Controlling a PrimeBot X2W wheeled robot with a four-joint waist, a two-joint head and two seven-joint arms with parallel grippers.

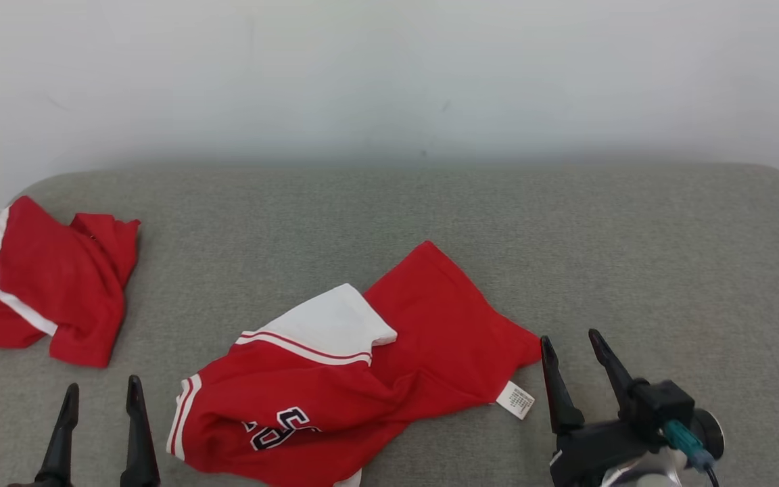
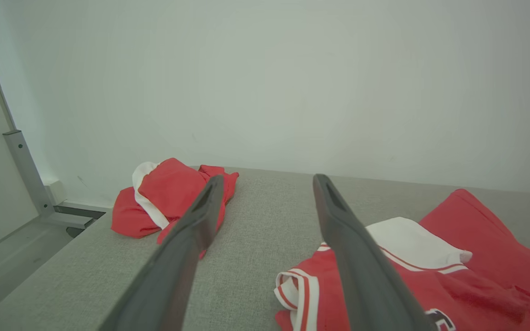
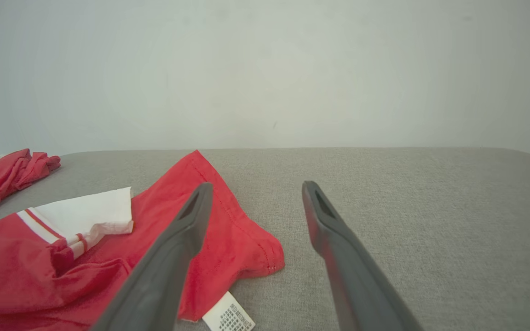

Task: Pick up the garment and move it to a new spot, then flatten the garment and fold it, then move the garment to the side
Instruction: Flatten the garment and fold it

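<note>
Red jersey (image 1: 389,365) lies crumpled on grey cushion (image 1: 565,223); left gripper (image 1: 103,383) and right gripper (image 1: 571,336) flank it, jaws spread, empty. Pinching opposite edges should lift it evenly.

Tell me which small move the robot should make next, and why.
Probably move the right gripper onto the central red garment by its white label and close: both it and the left gripper stand open, empty, and that corner lies nearest.
</note>
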